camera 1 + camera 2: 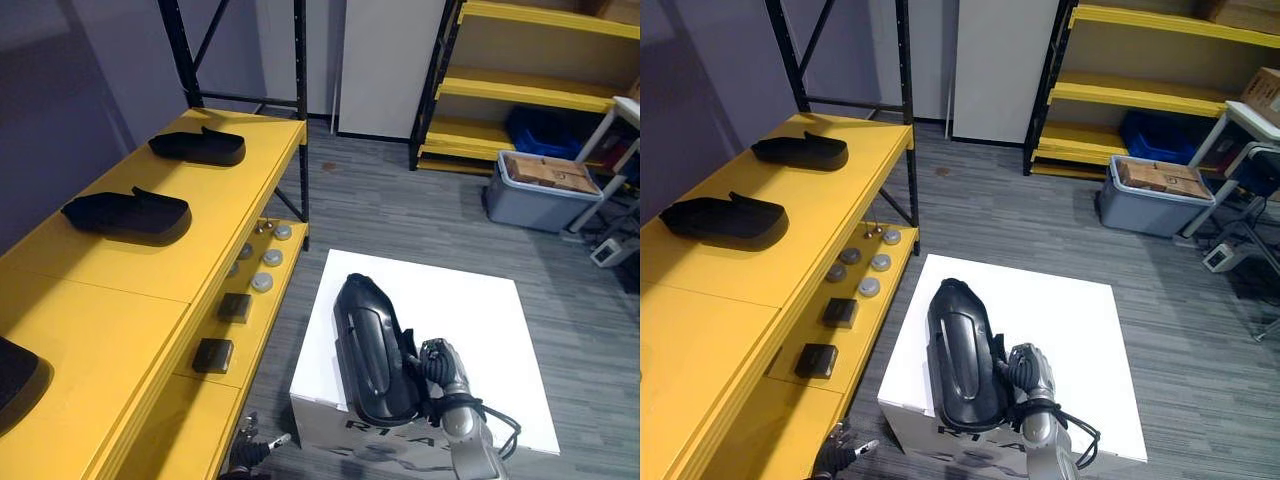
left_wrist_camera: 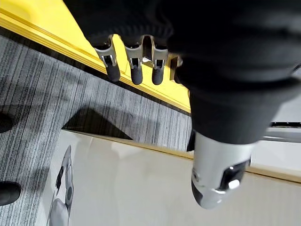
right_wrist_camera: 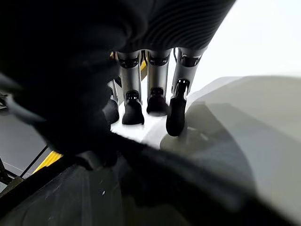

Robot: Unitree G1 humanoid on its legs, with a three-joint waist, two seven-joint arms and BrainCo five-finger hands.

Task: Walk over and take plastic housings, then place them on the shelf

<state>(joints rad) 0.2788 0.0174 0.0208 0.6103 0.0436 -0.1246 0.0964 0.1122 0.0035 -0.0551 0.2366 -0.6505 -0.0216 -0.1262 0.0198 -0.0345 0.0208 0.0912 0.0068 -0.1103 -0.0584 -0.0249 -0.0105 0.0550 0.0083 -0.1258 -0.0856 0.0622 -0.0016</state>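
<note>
The step in hand is the pickup. The black housing (image 1: 368,345) lies on the white counter (image 1: 470,315), with the right hand (image 1: 443,368) against its right edge. The fingers (image 3: 155,89) are fairly straight and not closed on it. The left hand (image 1: 255,445) hangs relaxed by the yellow shelf (image 1: 150,260). Next, the fingers likely need to close on the housing, lift it and carry it left to the shelf, beside the housings there (image 1: 128,213).

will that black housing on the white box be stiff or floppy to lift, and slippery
Probably stiff: the black housing keeps a moulded, rounded shape lying on the white box. Likely light for its size, since it looks like a thin shell. Its glossy curved top shows highlights, so it may slip in the right hand beside it.
</note>
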